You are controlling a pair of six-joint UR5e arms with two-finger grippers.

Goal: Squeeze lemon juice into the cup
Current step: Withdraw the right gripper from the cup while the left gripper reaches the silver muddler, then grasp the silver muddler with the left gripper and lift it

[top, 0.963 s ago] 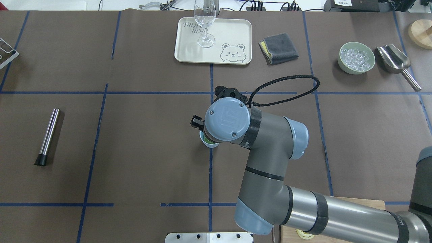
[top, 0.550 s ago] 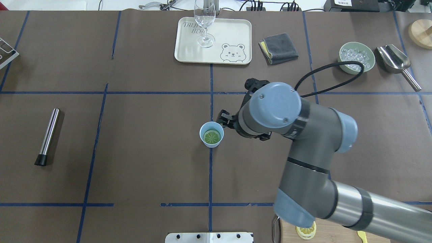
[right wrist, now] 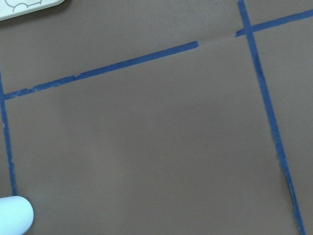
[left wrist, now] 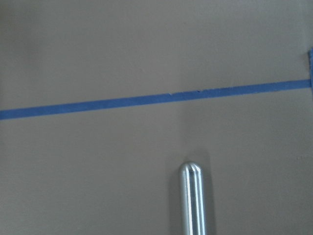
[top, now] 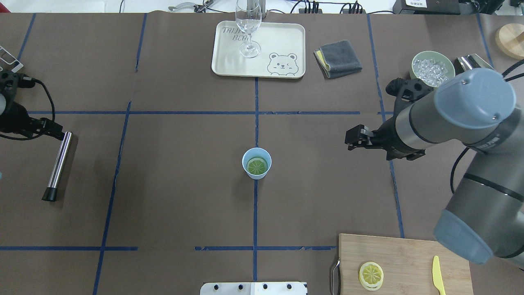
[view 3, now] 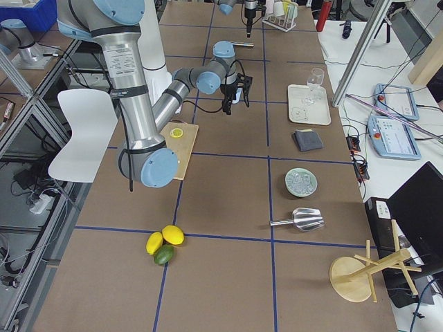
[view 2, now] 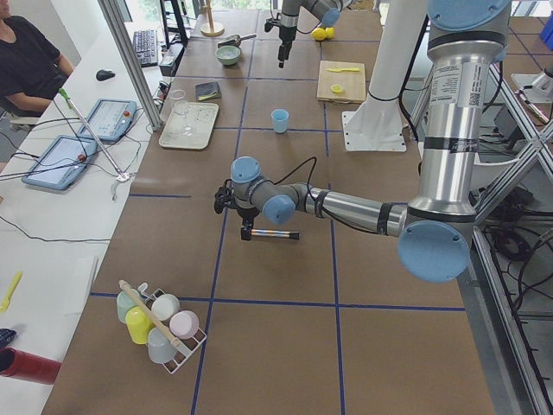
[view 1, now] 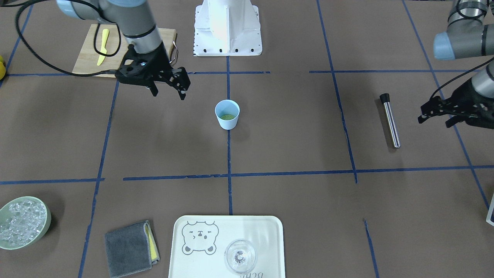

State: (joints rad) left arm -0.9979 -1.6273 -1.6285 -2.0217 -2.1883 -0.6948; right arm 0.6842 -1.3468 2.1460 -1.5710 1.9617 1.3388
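So, progress: the lemon [top: 257, 166] lay flat inside the cup [top: 246, 160], so the delivery looked done. Whether any juice came out could not be told.
Left to do: picking up the muddler and pressing the lemon, I judged, before parking the arms.
Right gripper [view 1: 168, 93]: fingers were spread wide and held nothing, well apart from the cup, on the cutting board [top: 409, 254] side.
Left gripper [view 1: 435, 120]: fingers seemed apart and empty, hovering by one end of the muddler [top: 58, 165].
Cup position: mid-table, on a blue tape line.
Lemon slices: two, one in the cup and the spare slice [top: 371, 274] on the board.
Cups: one in use, several more in a rack.
Knives: one yellow knife [top: 438, 281].
Others: one glass [top: 248, 24], one tray [top: 229, 61], one bowl of ice [top: 413, 76], one cloth [top: 338, 58].
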